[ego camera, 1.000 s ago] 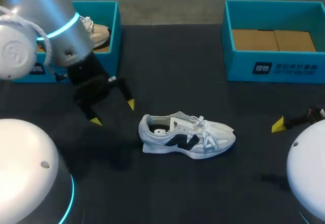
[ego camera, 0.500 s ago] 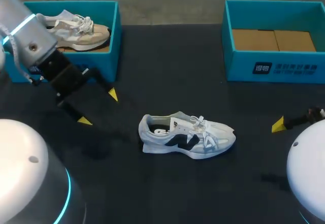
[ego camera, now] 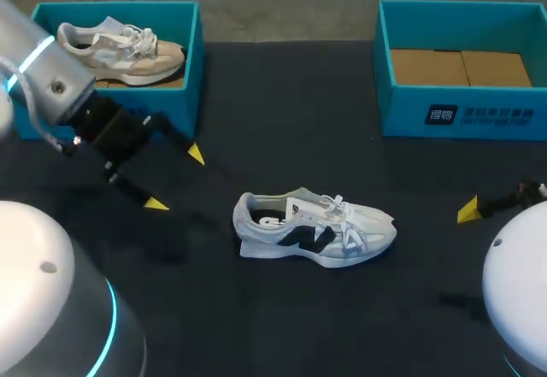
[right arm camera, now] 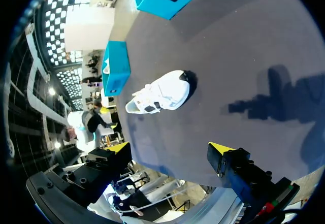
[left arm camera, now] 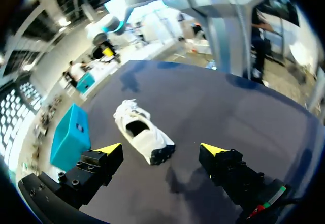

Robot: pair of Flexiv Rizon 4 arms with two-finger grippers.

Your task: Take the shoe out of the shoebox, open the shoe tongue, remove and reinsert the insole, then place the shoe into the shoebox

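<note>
Lying crosswise, the shoe (ego camera: 314, 230) is being presented heel-first to the seemingly nearer left gripper (ego camera: 176, 179), which is being held open. The right gripper (right arm camera: 169, 148), also open, is being held beyond the toe.

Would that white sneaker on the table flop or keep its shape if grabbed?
The white sneaker probably holds shape low down: its thick sole looks stiff. The soft upper and loose laces would likely give. Standing flat, it should slide, not tip.

I see a dark bench (ego camera: 282, 120). A white shoe (ego camera: 314, 229) stands on its sole near the middle, toe toward my right. At the far edge sit two open teal boxes, the left box (ego camera: 190, 95) and the right box (ego camera: 402, 116), both well apart from the shoe.
</note>
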